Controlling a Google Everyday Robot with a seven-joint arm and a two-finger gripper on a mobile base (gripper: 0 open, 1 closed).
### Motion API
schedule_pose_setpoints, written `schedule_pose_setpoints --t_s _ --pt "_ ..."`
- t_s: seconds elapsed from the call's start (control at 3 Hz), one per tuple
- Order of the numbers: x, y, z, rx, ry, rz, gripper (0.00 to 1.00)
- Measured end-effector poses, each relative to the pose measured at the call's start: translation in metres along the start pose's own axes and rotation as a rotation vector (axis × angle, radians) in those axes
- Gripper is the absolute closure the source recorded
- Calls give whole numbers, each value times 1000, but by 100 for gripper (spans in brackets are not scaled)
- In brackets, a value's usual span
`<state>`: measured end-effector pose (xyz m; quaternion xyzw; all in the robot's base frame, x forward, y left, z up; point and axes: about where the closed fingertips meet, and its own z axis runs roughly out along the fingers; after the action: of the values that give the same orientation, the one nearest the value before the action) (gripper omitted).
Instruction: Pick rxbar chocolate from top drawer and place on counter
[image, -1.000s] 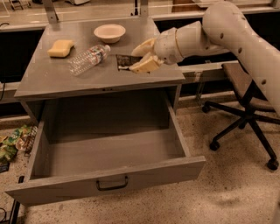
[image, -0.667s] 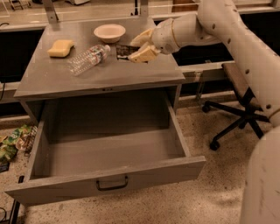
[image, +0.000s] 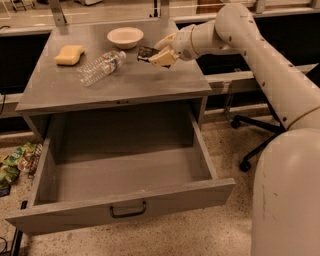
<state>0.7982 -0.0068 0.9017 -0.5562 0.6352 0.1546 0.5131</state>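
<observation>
My gripper (image: 159, 51) is over the right back part of the counter (image: 125, 82), shut on the rxbar chocolate (image: 145, 53), a small black-wrapped bar held just above the surface, right of the bottle. The top drawer (image: 125, 170) stands pulled fully open below the counter, its inside bare, with the black bar handle (image: 128, 210) on its front panel.
A clear plastic bottle (image: 100, 67) lies on the counter's middle. A yellow sponge (image: 69, 54) sits at back left, a white bowl (image: 125, 37) at the back. An office chair base (image: 250, 135) stands right of the cabinet. Wrappers (image: 12, 162) lie on the floor left.
The gripper has carried the bar a little farther back and left over the counter, toward the bowl. The drawer has stayed open.
</observation>
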Motion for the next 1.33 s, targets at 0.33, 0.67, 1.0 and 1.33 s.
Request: schedule_pose_setpoints --t_s 0.33,0.67,1.0,1.33 --pt "5 -12 13 66 23 46 84" --pt "8 -11 28 74 32 69 61" --pt "11 -10 33 92 61 71 38" --pt "8 -13 25 121 66 60 13"
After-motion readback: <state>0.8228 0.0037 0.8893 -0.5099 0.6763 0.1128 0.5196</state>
